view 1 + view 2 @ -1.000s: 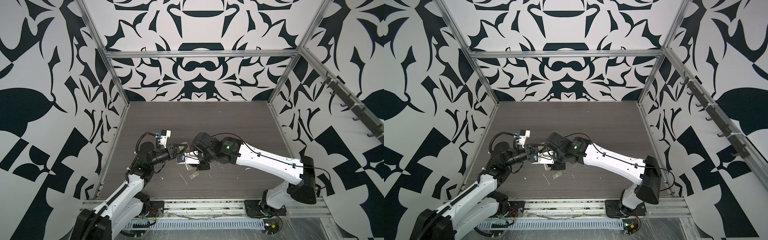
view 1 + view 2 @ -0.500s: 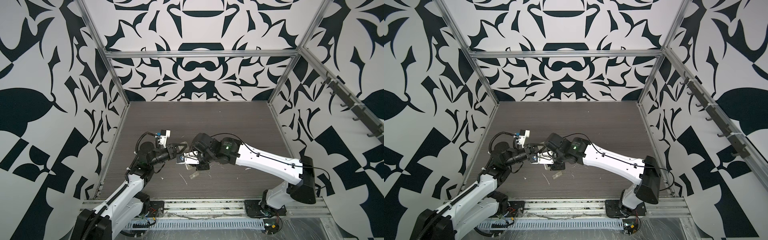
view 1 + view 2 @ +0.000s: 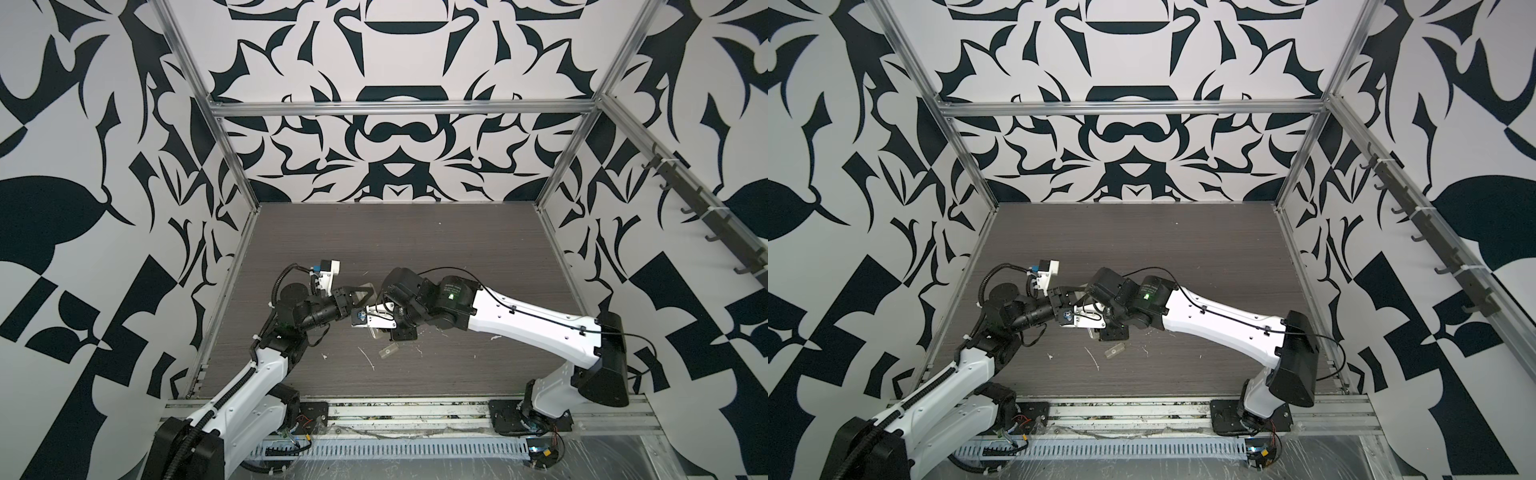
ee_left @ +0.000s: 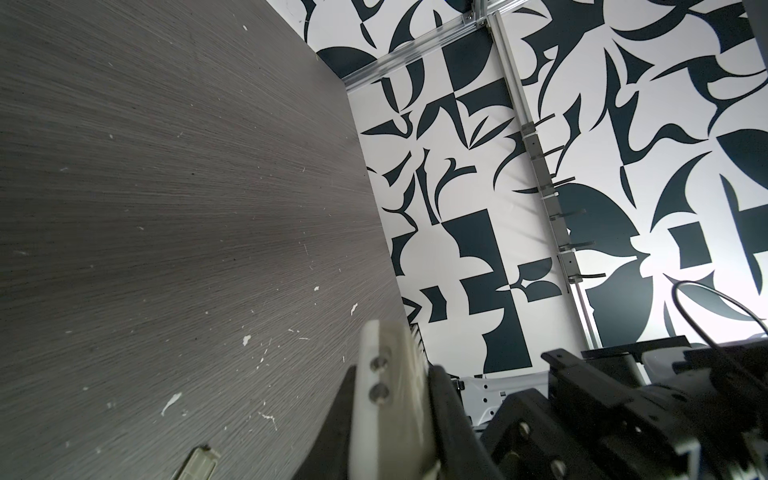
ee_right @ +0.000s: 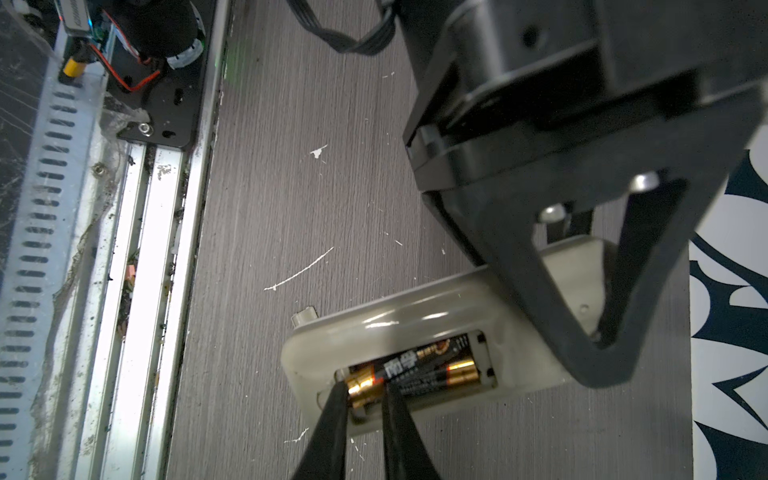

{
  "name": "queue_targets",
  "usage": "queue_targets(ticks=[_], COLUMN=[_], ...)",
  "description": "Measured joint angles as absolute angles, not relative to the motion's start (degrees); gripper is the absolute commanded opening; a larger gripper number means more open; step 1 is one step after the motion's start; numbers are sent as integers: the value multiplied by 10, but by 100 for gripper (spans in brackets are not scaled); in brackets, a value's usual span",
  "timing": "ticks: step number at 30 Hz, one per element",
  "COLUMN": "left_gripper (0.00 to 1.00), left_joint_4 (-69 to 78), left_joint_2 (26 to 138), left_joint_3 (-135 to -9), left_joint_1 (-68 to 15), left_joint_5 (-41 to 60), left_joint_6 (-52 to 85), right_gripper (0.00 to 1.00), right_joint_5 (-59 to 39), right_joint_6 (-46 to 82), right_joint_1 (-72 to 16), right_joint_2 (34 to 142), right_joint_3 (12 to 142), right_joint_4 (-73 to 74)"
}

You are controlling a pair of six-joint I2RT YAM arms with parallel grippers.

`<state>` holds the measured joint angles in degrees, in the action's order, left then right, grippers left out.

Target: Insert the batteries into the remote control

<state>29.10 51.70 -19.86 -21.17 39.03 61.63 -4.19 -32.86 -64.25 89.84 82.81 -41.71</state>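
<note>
- Found the slim white plastic remote control [image 5: 415, 324] turned back-up over the dark grey wood-grain tabletop [image 5: 291, 187], with its battery recess uncovered.
- Saw both slim dark cylindrical batteries [image 5: 419, 365] lying side by side inside that recess, coppery ends pointing opposite ways.
- Noted the right gripper [image 5: 363, 399] at the recess end farthest from the other gripper. Saw its two black tapered fingertips [image 5: 332, 411] a narrow gap apart, one on each side of a battery's coppery end (that end showed between them).
- Could not tell whether those fingertips squeezed the battery or only rested beside it.
- Found the left gripper [image 5: 594, 311] clamped tight on the remote control's opposite end, one black triangular finger across the plain back and the other behind the body.
- Traced, in both top views, the left arm [image 3: 249, 382] rising from the near-left base and bending to a level wrist aimed rightward.
- Traced the right arm [image 3: 532, 328] stretched low from the near-right base leftward past the table's middle, wrist folded down toward the remote control.
- Placed the meeting of both grippers just left of the table's centre, in its near half.
- Spotted a small translucent rectangular cover piece [image 3: 388, 352] flat on the tabletop, near the grippers on their near side and touching neither.
</note>
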Motion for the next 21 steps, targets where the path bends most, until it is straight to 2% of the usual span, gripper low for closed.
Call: queue_targets(ticks=[21], left_gripper=[0], left_joint_4=[289], left_joint_2=[518], left_joint_3=[-195], left_joint_1=[-209], left_joint_5=[379], left_joint_6=[614], right_gripper=[15], right_joint_5=[-22], right_joint_6=[-313], right_joint_1=[-646], right_joint_2=[920], right_joint_3=[837], right_joint_4=[-419])
